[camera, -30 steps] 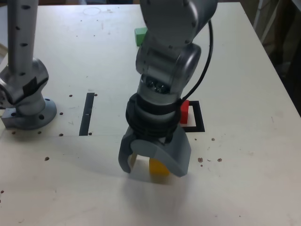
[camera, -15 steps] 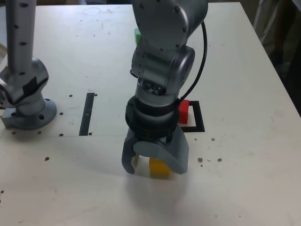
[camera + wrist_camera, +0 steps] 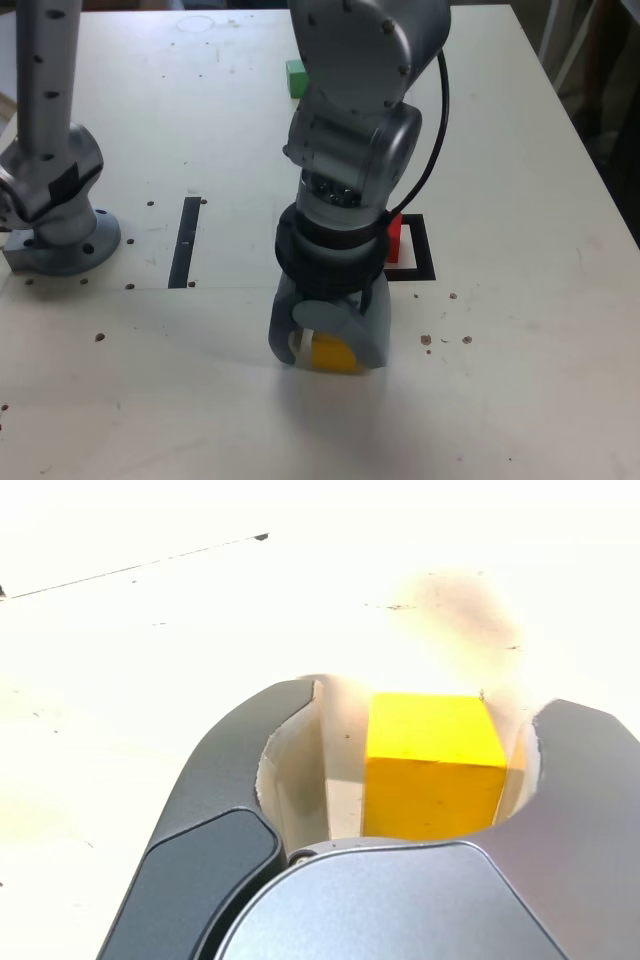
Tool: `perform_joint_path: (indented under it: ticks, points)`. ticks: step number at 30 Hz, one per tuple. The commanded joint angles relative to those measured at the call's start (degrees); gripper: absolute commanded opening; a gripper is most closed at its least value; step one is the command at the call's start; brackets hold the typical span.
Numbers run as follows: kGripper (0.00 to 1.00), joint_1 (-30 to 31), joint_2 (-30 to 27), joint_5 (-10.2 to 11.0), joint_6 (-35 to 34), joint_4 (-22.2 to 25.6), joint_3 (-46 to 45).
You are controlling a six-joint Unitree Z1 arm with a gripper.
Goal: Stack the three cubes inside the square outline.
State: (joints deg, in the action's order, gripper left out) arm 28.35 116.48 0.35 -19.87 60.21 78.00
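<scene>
Landmark = the square outline (image 3: 425, 250), black tape, flat on the white table (image 3: 520, 340). Only its exterior-view right part is in plain sight; the arm (image 3: 345, 150) blocks the rest (so no call on the hidden edges).

Red cube (image 3: 394, 242): at the outline, just inside the visible right-hand tape in the exterior view. Partly behind the arm; can't tell how well it's centered.

Yellow cube (image 3: 333, 352): outside the outline, on the camera side of it and toward the exterior view's left. Sits between the gripper (image 3: 328, 363) fingers, plain faces, looks upright.

Green cube (image 3: 297, 78): well apart from the outline, on its far side and off to the exterior view's left. Arm clips part of it from view.

Tool state: jaws part open, straddling yellow, not clamped. Wrist view has a clear strip of table between one finger's pale inner pad (image 3: 298, 780) and the cube. The other finger is right beside the cube's opposite side (can't tell if it touches). Fingertips are low, near the table surface.

Stack status: no cube sits on another as far as the views show.

Other stuff, same landmark: thin black strip (image 3: 185, 243) lies to the outline's left in the exterior view, and the arm base (image 3: 65, 240) is beyond the strip, farther left. Black cable (image 3: 437, 150) hangs along the arm, its lower end passing near red.
</scene>
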Motion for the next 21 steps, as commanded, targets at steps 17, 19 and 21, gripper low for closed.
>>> perform_joint_path:
  ticks: [17, 19, 21]
  points:
    - [0.32, -0.14, -0.24, -2.05, -0.08, 0.51, 1.04]
    - [0.29, -0.14, -0.81, -1.85, -0.08, 0.5, 1.33]
    - [0.28, -0.14, -1.6, -1.48, -0.08, 0.92, 1.63]
